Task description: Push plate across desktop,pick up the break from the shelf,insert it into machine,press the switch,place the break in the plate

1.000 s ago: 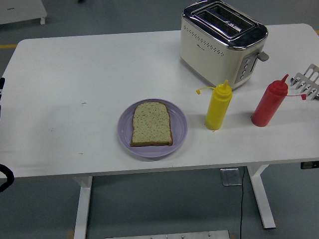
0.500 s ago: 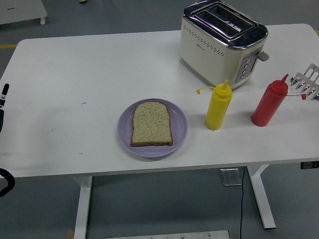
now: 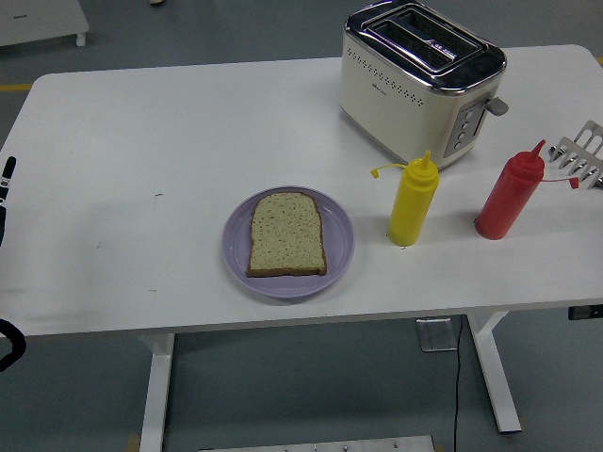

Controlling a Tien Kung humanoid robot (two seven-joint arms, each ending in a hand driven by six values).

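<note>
Judging by the layout, the closing step, bread into the plate, looks done, so the sensible thing is to keep clear and not nudge anything. Nearest, the left hand [image 3: 6, 193] barely shows at the table's [image 3: 141, 132] left edge; whether its fingers are spread or curled I cannot tell. Well apart to its right, the bread [image 3: 287, 234] lies flat on the purple plate [image 3: 341, 243]. Farther back stands the toaster [image 3: 421, 80], slots empty.

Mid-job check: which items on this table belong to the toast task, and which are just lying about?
Job items:
purple plate
bread slice, lying on the plate
toaster, both slots empty
metal rack at the right edge

Lying about:
yellow squeeze bottle
red squeeze bottle
</note>
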